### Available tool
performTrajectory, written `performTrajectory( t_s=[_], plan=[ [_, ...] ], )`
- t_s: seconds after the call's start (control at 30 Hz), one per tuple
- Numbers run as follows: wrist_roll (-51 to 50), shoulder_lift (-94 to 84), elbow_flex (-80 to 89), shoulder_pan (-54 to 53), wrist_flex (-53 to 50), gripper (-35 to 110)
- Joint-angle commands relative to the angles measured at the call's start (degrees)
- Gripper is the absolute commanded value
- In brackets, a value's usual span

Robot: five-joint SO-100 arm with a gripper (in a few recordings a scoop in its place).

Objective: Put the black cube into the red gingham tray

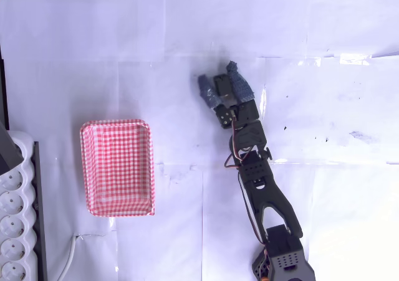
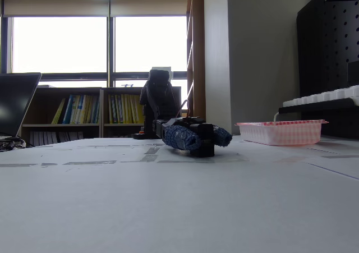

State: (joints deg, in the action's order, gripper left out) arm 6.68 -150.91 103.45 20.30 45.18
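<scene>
The black cube (image 1: 222, 85) sits low on the white table, right of centre in the overhead view. My gripper (image 1: 222, 86) reaches up from the lower right, and its blue-wrapped fingers (image 1: 240, 83) stand open on either side of the cube. In the fixed view the black cube (image 2: 205, 139) shows between the padded fingers (image 2: 179, 138), its underside touching the table, with my gripper (image 2: 202, 138) open around it. The red gingham tray (image 1: 85, 169) lies to the left with nothing in it, well apart from the gripper. In the fixed view the tray (image 2: 280, 133) is at the right.
A white power strip (image 1: 14, 222) runs along the left edge beside the tray, with a white cable (image 1: 70, 256) near the tray's lower corner. The table between cube and tray is bare white paper.
</scene>
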Motion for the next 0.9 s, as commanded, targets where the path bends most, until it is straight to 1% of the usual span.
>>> performTrajectory(
  t_s=[0.0, 0.1, 0.2, 0.27, 0.33, 0.4, 0.47, 0.5, 0.57, 0.6, 0.67, 0.73, 0.87],
  plan=[
    [0.4, 0.1, 3.3, 0.5, 0.6, 10],
    [-0.1, 0.1, 2.8, 0.5, 0.4, 1],
    [-1.3, 0.9, 1.9, 0.4, -1.7, 0],
    [-2.3, 2.7, 1.3, 0.1, -5.7, 0],
    [-3.2, 5.6, 1.1, -0.2, -12.7, 0],
    [-3.4, 9.7, 1.5, -0.4, -23.0, 0],
    [-3.5, 13.9, 3.7, -0.7, -36.7, 0],
    [-3.0, 15.5, 7.2, -0.8, -46.8, 0],
    [-0.9, 16.0, 20.1, -0.9, -71.5, 0],
    [0.5, 15.7, 25.8, -0.6, -81.0, 0],
    [3.2, 17.1, 32.4, 0.4, -93.7, 0],
    [5.5, 18.9, 37.4, 2.0, -104.1, 0],
    [12.4, 20.7, 50.0, 6.1, -120.0, 0]
  ],
)
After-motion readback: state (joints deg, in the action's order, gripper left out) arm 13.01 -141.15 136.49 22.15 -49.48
